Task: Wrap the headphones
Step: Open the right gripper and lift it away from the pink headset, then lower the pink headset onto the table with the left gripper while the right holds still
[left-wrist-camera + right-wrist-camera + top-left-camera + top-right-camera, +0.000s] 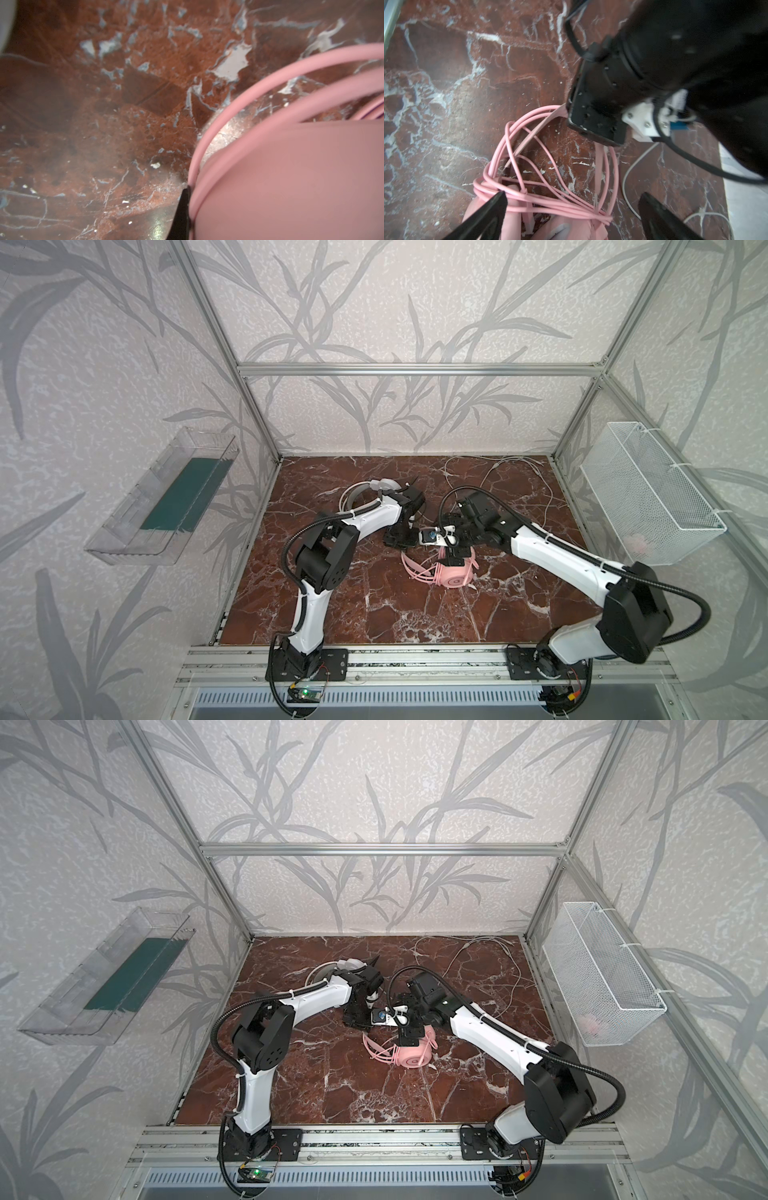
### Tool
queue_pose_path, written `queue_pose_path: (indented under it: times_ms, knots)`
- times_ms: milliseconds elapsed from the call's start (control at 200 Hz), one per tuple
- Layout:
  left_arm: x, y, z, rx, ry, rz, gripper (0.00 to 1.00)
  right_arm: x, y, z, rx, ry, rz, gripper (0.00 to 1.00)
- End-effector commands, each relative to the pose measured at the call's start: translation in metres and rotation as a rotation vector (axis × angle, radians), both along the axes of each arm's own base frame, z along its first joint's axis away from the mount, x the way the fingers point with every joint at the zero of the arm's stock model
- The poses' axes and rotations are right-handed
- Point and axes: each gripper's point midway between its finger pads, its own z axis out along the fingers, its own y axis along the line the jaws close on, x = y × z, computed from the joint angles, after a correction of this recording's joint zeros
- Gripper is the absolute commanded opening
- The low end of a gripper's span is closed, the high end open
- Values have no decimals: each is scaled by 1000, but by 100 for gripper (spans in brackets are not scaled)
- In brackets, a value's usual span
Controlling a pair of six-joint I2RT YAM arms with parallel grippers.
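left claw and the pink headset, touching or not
Touching. The left wrist view shows the left claw pressed against the wires of the pink headset, with no gap.

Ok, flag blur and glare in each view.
Left wrist view: the pink headphones loom out of focus; a glare patch sits on the marble tabletop. Right wrist view: the pink cable is sharp, the left arm's black wrist smeared. Both top views: even light, frame posts splayed by the wide lens.

The tabletop (374, 614) is a red-brown slab with white marble veining. The pink headphones (453, 577) rest near its centre, with their thin pink cable (542, 199) looped about them. The white headphones (386, 485) lie toward the rear left. A white cable (519, 466) trails loose across the rear right.
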Motion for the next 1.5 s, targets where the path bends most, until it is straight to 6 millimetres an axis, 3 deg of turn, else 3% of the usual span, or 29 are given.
queue_pose_path:
  times_ms: [0,180,500,830,1140,1500]
  knots:
    - [-7,20,8,33,16,16,0,16,3,41,201,-65,-120,99]
    - [-13,40,12,70,22,33,0,37,-17,66,307,-121,-315,99]
    - [-32,95,12,179,46,112,0,56,-30,77,385,-119,-439,99]
    - [-42,154,21,306,67,185,0,71,-34,74,416,-63,-520,99]
    - [-61,192,22,462,127,101,0,72,-35,70,418,-60,-525,99]
    - [-66,230,28,561,139,89,0,74,-34,67,417,-55,-523,99]
